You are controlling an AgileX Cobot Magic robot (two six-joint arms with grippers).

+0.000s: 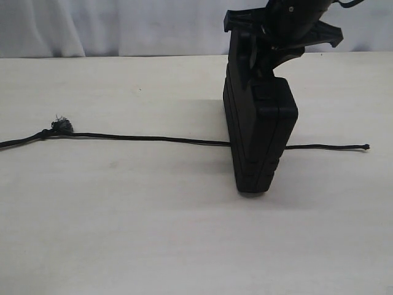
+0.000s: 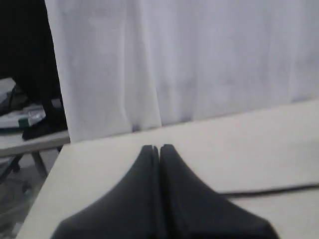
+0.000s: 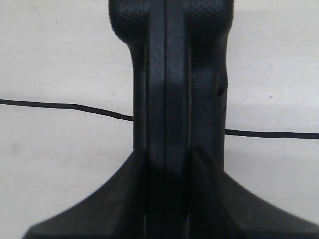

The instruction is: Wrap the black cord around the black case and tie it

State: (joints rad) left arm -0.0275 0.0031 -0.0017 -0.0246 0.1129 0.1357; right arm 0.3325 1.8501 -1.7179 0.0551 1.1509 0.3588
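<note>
– Counter (image 1: 123, 233) is the biggest thing here, yes?
– Yes, pale and wide, with a white curtain (image 1: 123, 27) behind its far edge. Right of the middle in the exterior view the black case (image 1: 258, 141) stands upright on one narrow edge, its seam turned to the camera.
– Does something hold it?
– The right gripper (image 3: 167, 162) comes from above and is clamped on the upper end of the case. In the right wrist view one finger presses on each side of a narrow part of it.
– And the left gripper (image 2: 158, 149)?
– It holds nothing; its two fingers are pressed together. It points across a corner of the counter toward the curtain. The exterior view does not show it.
– Where is the black cord (image 1: 153, 137)?
– It lies flat on the counter in an almost straight line, from the left border of the exterior view toward the right. It goes out of sight at the case and comes out on the other side. I cannot tell if the case presses on it.
– Small details?
– A knot (image 1: 46, 134) near the left end, a frayed grey tuft (image 1: 61, 125) just beside it, and a knobbed tip (image 1: 366, 147) at the right end, well apart from the case.
</note>
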